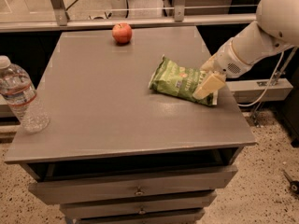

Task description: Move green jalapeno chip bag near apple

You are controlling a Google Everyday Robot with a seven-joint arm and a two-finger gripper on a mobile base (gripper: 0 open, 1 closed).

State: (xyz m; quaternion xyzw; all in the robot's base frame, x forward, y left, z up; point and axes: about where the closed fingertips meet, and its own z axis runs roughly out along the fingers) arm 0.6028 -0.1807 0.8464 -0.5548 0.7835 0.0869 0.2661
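The green jalapeno chip bag (177,80) lies flat on the right half of the grey table (103,106), its white lettering facing up. The apple (122,32) stands near the table's far edge, left of centre and well apart from the bag. My gripper (208,85) comes in from the right on a white arm (261,36). It rests over the bag's right end and hides that part of it.
A clear plastic water bottle (19,97) stands at the table's left edge. Drawers (135,188) sit under the tabletop. A rail and a ledge run behind the table, and a cable (266,90) hangs at the right.
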